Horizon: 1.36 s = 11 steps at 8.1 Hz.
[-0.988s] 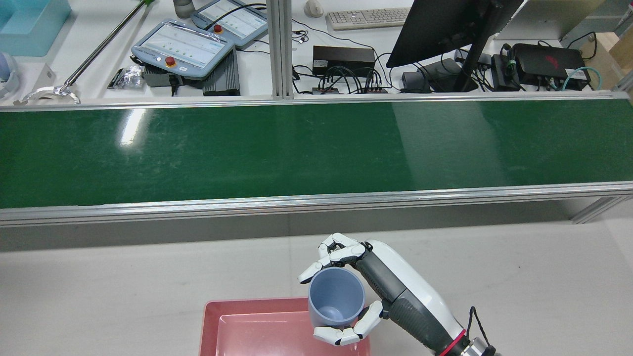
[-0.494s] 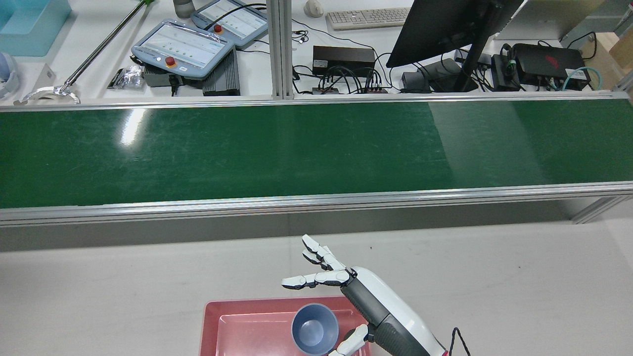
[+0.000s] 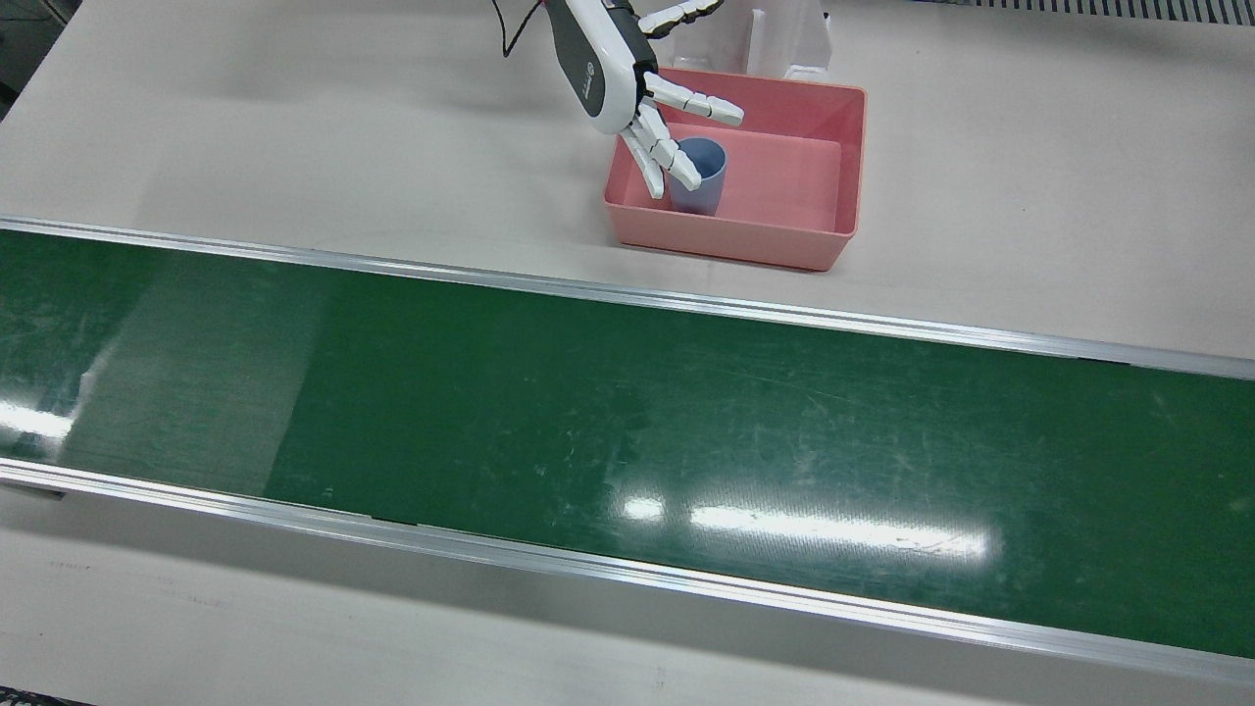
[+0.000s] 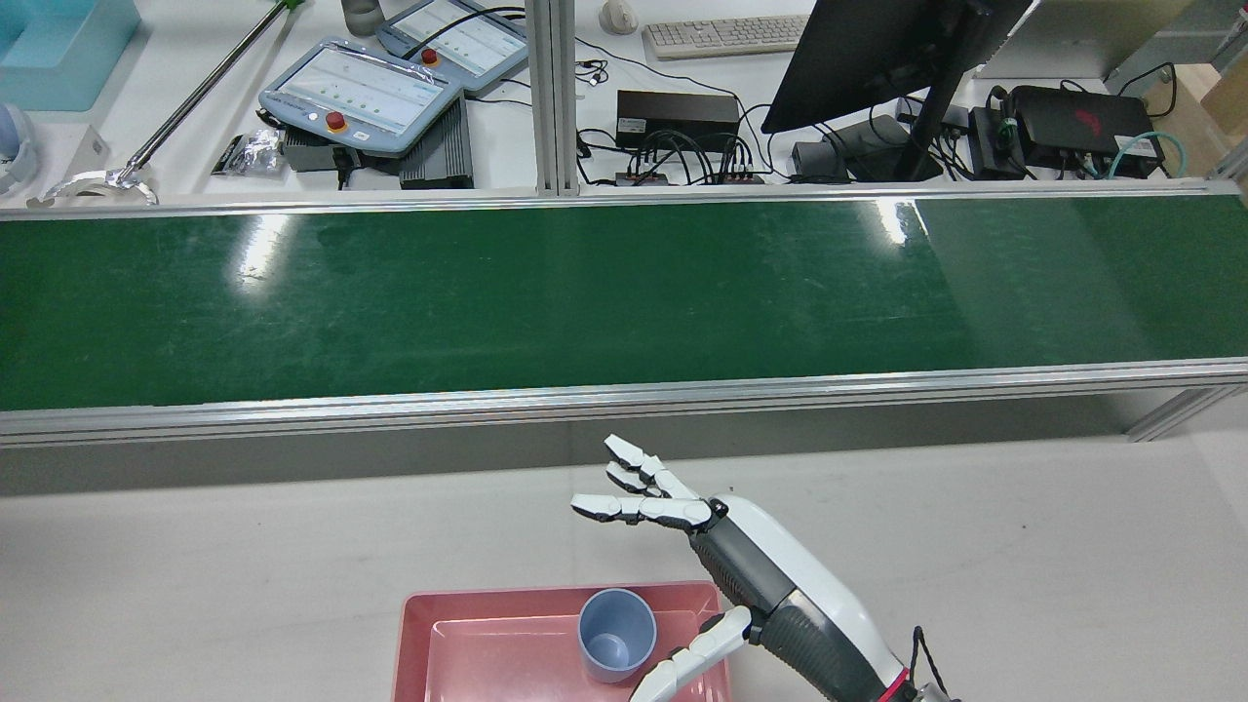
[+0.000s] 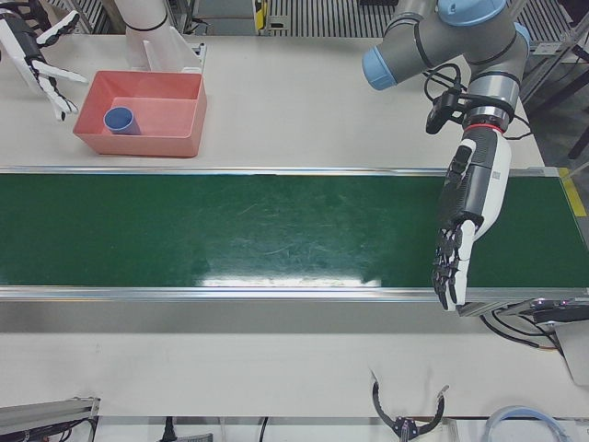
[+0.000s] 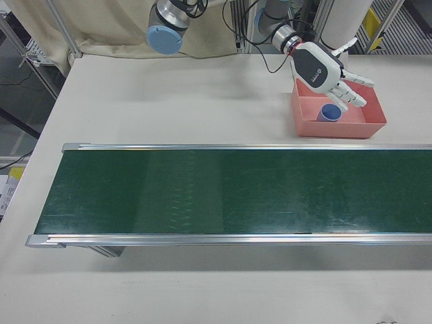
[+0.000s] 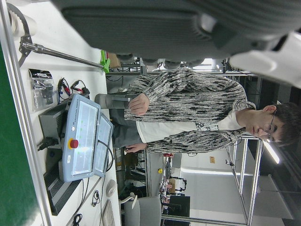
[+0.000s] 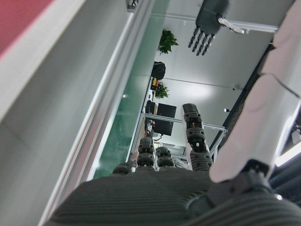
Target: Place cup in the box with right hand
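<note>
Since a second earlier my right hand [image 4: 712, 575] had let go of the cup [image 4: 615, 635] and lifted clear, its fingers [image 4: 634, 483] spread wide and holding nothing. That cup stood upright inside the pink box [image 4: 487, 634], against the box's wall nearest my hand, just beside and below it. Over at the table's far left end, my left hand [image 5: 465, 221] hung over the green belt [image 4: 585, 292], fingers straight, empty.

cup [image 4: 615, 635] in box [image 4: 487, 610], beside conveyor [image 4: 585, 292]
</note>
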Each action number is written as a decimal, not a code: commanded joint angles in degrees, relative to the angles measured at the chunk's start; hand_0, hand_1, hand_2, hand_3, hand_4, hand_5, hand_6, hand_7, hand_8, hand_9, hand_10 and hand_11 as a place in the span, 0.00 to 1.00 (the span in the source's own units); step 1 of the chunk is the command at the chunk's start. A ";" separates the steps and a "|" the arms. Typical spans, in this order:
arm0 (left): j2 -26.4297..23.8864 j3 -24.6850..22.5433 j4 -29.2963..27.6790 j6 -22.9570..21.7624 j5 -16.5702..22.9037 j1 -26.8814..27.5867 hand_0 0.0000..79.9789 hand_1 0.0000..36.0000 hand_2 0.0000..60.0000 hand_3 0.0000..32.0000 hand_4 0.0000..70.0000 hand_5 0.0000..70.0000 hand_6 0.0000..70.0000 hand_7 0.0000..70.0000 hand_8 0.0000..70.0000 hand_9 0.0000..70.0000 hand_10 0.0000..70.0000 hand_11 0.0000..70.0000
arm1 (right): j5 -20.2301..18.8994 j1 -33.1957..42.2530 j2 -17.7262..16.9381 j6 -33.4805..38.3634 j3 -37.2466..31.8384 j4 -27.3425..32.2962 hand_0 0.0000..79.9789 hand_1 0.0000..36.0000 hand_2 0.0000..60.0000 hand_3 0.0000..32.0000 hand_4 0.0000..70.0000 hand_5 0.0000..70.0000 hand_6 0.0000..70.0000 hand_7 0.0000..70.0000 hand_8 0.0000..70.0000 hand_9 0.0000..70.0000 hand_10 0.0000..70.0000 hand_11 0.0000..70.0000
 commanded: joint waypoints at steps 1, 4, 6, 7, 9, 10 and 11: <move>0.09 0.05 -0.04 0.00 0.00 0.00 0.00 0.00 0.00 0.00 0.00 0.00 0.00 0.00 0.00 0.00 0.00 0.00 | -0.90 11.50 -13.73 9.47 12.10 -0.92 0.65 0.29 0.03 0.00 0.16 0.08 0.05 0.16 0.12 0.21 0.01 0.03; 0.09 0.05 -0.04 0.00 0.00 0.00 0.00 0.00 0.00 0.00 0.00 0.00 0.00 0.00 0.00 0.00 0.00 0.00 | -9.27 29.82 -21.35 26.71 9.77 -8.09 0.70 0.46 0.08 0.00 0.30 0.09 0.07 0.20 0.14 0.24 0.02 0.05; 0.09 0.05 -0.04 0.00 0.00 0.00 0.00 0.00 0.00 0.00 0.00 0.00 0.00 0.00 0.00 0.00 0.00 0.00 | -28.94 53.37 -21.26 35.58 0.23 -7.86 0.69 0.44 0.08 0.00 0.20 0.10 0.07 0.19 0.13 0.23 0.03 0.08; 0.09 0.05 -0.04 0.00 0.00 0.00 0.00 0.00 0.00 0.00 0.00 0.00 0.00 0.00 0.00 0.00 0.00 0.00 | -36.95 62.52 -21.35 36.50 -2.44 -7.17 0.71 0.40 0.00 0.00 0.26 0.10 0.07 0.20 0.14 0.24 0.04 0.09; 0.09 -0.03 -0.04 0.00 0.00 0.00 0.00 0.00 0.00 0.00 0.00 0.00 0.00 0.00 0.00 0.00 0.00 0.00 | -52.16 77.76 -21.79 40.51 -14.09 5.33 0.69 0.41 0.04 0.00 0.19 0.10 0.07 0.20 0.14 0.25 0.06 0.12; 0.09 0.05 -0.04 0.00 0.00 0.00 0.00 0.00 0.00 0.00 0.00 0.00 0.00 0.00 0.00 0.00 0.00 0.00 | -54.24 81.39 -24.05 41.77 -18.50 10.46 0.67 0.45 0.12 0.00 0.14 0.10 0.07 0.20 0.15 0.26 0.07 0.13; 0.09 0.05 -0.04 0.00 0.00 0.00 0.00 0.00 0.00 0.00 0.00 0.00 0.00 0.00 0.00 0.00 0.00 0.00 | -54.26 82.56 -28.25 42.21 -22.03 16.69 0.67 0.45 0.13 0.00 0.21 0.10 0.08 0.22 0.16 0.27 0.08 0.15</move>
